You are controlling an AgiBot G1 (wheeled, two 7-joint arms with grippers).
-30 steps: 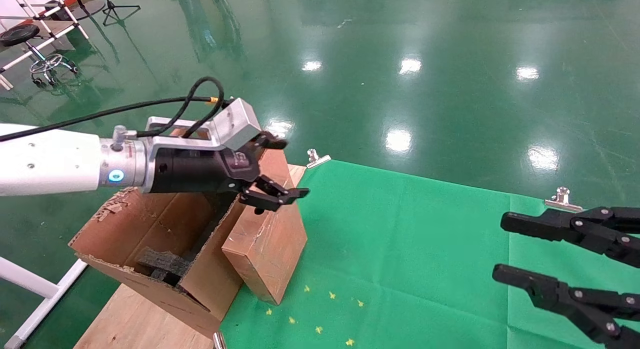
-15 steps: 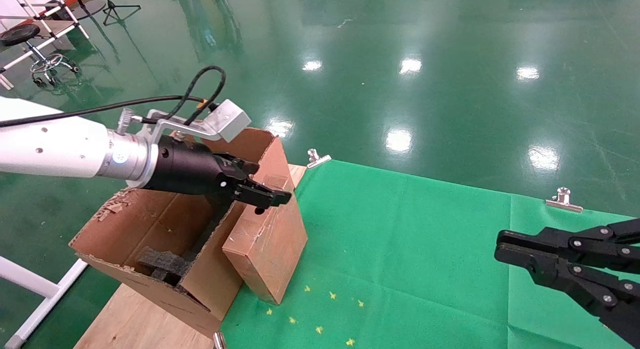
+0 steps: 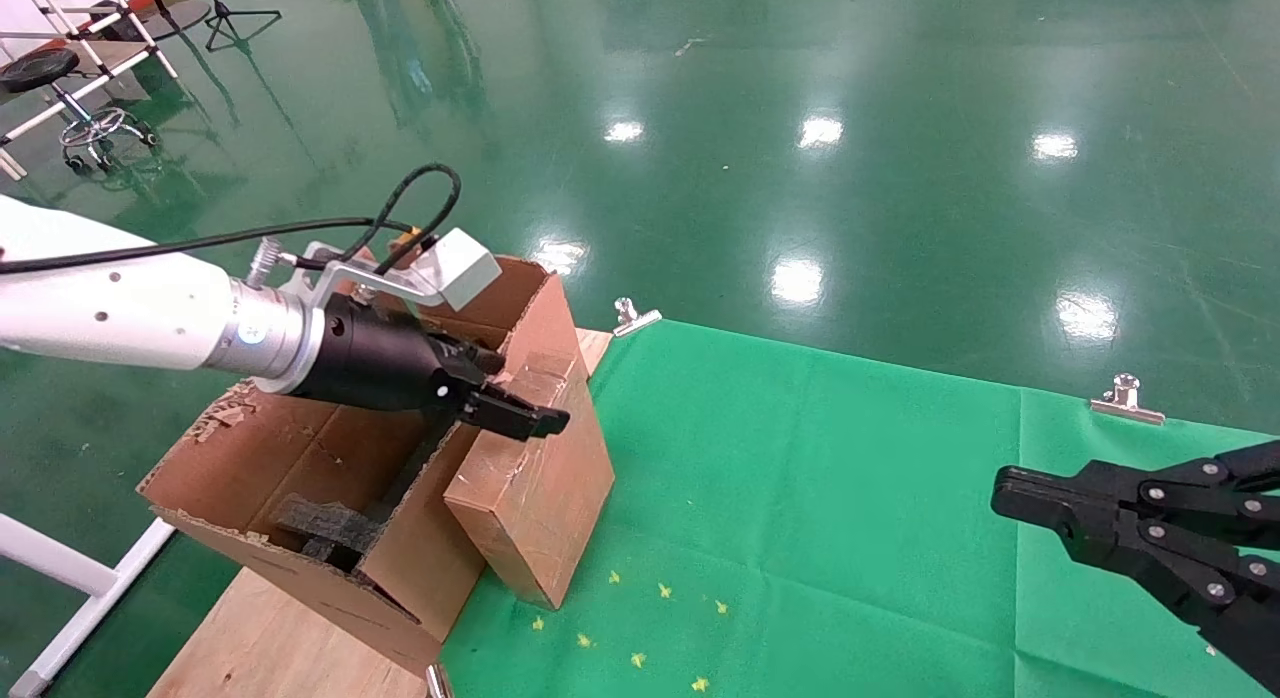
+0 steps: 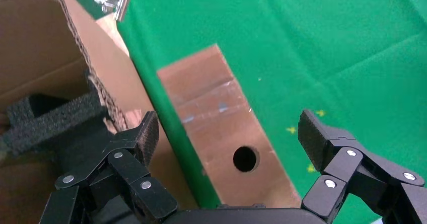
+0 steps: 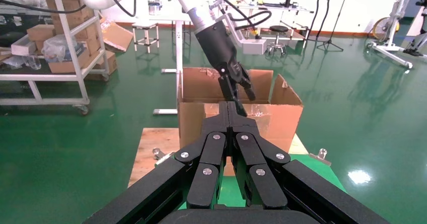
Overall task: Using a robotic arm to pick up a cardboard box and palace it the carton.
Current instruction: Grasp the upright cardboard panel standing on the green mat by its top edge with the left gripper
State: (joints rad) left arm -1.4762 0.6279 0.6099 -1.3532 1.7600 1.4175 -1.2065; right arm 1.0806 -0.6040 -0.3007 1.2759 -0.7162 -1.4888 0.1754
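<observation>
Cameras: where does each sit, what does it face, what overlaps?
Head view: on the head, looking down at cardboard box beside carton; both arms show.
Left wrist view: above the box, left pincer open.
Right wrist view: faces carton; right pincer shut.
Shared: carton and left pincer.

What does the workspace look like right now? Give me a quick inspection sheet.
Surface: green cloth clipped over a wooden board.
Job's things: cardboard box stands beside the carton; the carton holds black foam.
Clutter: yellow stars on the cloth.
Grippers: left gripper open, straddling the cardboard box's top; right gripper shut, idle over the cloth.
Cables: black cable loops above the left wrist.
Surroundings: glossy green floor.
</observation>
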